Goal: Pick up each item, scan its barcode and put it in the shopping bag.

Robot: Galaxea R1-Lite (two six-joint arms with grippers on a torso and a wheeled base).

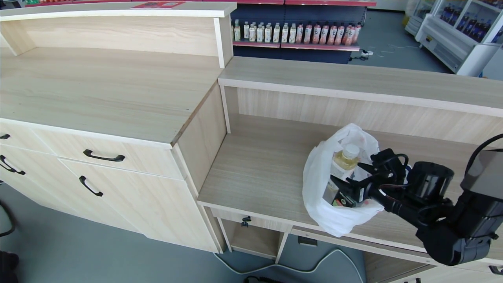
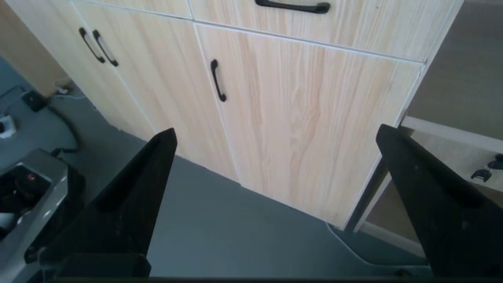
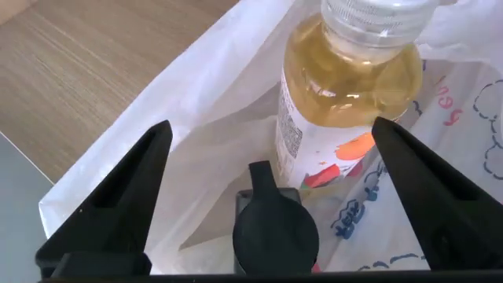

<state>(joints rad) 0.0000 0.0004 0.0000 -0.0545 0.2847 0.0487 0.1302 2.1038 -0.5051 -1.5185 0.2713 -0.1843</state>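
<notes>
Bottle (image 3: 346,94): clear plastic, filled with yellow drink, pale cap; stands upright inside the bag (image 1: 326,212), just ahead of the right gripper (image 3: 271,130) and apart from its fingers
Bottle handling: likely fairly heavy for its bulk since it looks full; the wall is stiff but smooth, so probably slippery; best taken round the labelled body below the shoulder, not by the cap
Bag: thin white plastic, limp and light, mouth open around the gripper; it sits on the worktop (image 1: 259,169) near the front edge; the film would probably snag or drag if a finger caught it, so a straight lift out looks safest
Dark item (image 3: 275,232): black-topped thing low in the bag, right under the gripper and between its fingers; I cannot tell what it is, or whether anything touches it
Right gripper: fingers spread wide, gripping nothing, sunk in the bag's mouth
Right arm: reaches in from the robot's right, forearm slanting down over the worktop's front edge, wrist aimed into the bag
Left gripper (image 2: 275,135): fingers wide apart and empty, held high, well away from the bag, looking at cabinet doors (image 2: 299,118) and floor (image 2: 236,228)
Stage: by my reading, items are bagged and the gripper has let go
</notes>
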